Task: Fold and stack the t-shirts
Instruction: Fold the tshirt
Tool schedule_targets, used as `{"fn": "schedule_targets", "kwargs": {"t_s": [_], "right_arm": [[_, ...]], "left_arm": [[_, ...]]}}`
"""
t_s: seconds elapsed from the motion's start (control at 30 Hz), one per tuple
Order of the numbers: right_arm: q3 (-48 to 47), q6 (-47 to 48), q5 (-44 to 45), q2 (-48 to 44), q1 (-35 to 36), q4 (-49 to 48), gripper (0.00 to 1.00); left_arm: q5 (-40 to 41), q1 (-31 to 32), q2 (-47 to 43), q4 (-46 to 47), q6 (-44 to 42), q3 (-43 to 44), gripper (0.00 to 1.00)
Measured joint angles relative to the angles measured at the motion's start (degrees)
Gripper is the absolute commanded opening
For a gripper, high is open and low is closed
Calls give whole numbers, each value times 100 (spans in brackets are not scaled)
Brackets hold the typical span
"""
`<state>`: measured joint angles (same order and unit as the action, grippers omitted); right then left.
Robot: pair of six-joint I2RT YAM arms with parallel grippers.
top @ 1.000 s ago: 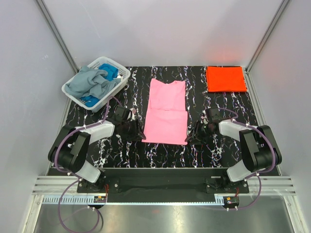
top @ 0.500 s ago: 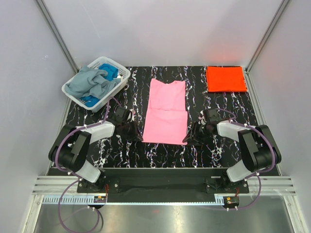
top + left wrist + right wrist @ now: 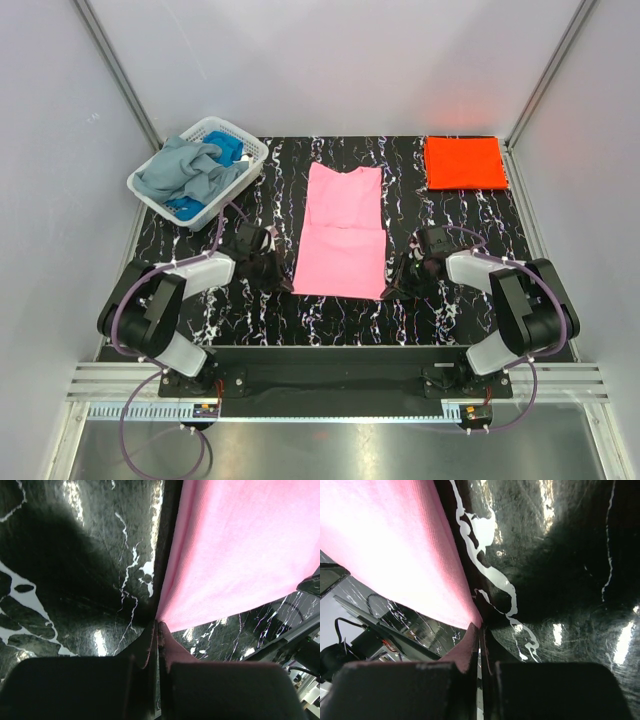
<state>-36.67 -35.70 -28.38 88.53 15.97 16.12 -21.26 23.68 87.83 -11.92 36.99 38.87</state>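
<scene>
Marbled tabletop (image 3: 455, 312); left tool (image 3: 158, 626) and right tool (image 3: 480, 628) pinch pink t-shirt (image 3: 342, 240) by corners.

From above the near edge, the top camera overlooks the whole black white-veined marble table (image 3: 330, 320). Both wrist cameras press close (nearly touching) to the near corners of the flat pink cloth t-shirt (image 3: 342, 235).
</scene>
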Motion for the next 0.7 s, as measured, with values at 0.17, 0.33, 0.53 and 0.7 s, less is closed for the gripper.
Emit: {"fn": "schedule_targets", "kwargs": {"t_s": [0.17, 0.33, 0.53, 0.7], "right_arm": [[103, 0, 59, -140, 35, 22, 0], [109, -2, 61, -146, 39, 22, 0], [109, -2, 70, -153, 39, 22, 0], [125, -2, 87, -181, 44, 24, 0]], "left_arm": [[2, 52, -118, -7, 59, -133, 27], [26, 142, -240, 0, 173, -142, 42], [42, 181, -184, 48, 168, -142, 33], [76, 201, -70, 151, 186, -140, 0]]}}
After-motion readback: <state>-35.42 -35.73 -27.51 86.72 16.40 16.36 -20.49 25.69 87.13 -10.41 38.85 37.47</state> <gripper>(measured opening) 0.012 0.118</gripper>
